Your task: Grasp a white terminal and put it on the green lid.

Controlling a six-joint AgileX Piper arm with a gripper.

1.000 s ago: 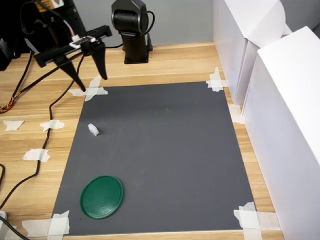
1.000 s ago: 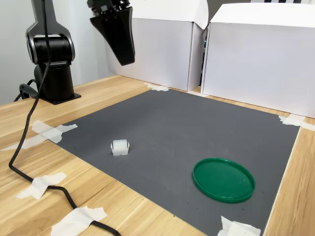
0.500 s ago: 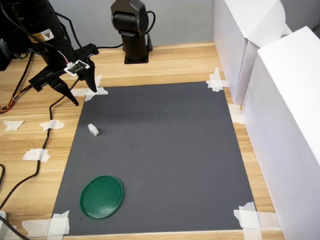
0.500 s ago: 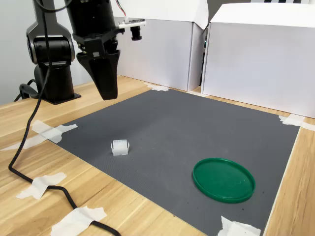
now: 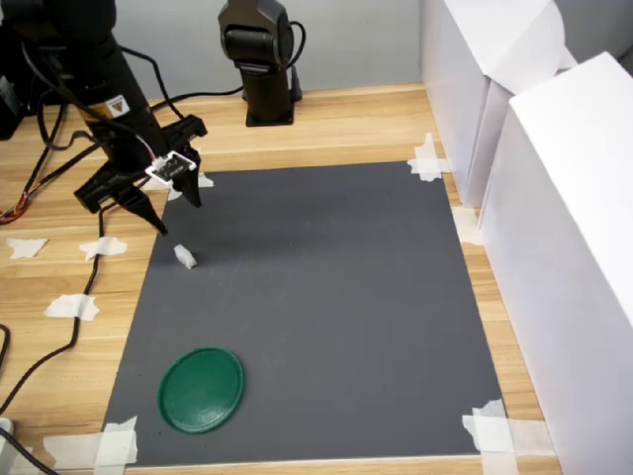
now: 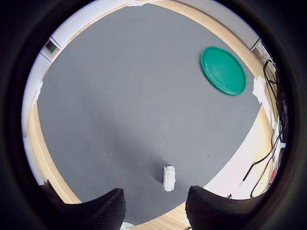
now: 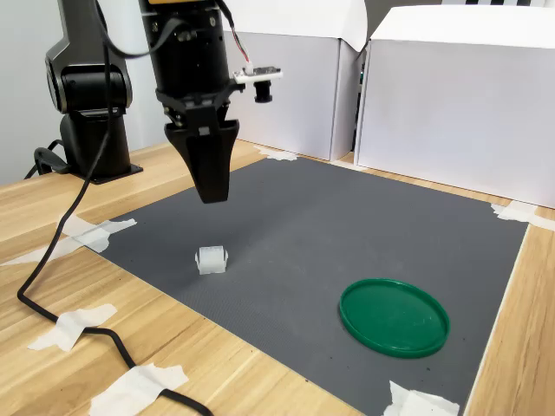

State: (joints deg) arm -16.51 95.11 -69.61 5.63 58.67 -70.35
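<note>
Grey mat (image 5: 326, 297) taped on wooden bench | gripper (image 5: 176, 214) jaws parted, empty, above white terminal (image 5: 184, 257) | terminal lies on mat, well apart from green lid (image 5: 202, 389) | grasp, transfer and placement all outstanding

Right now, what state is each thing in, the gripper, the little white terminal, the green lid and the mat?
gripper: open, empty, above the mat.
white terminal: loose on the mat, ungrasped, apart from the lid.
green lid: flat on the mat, nothing on it.
grey mat: flat, corners taped to the wooden table.
</note>
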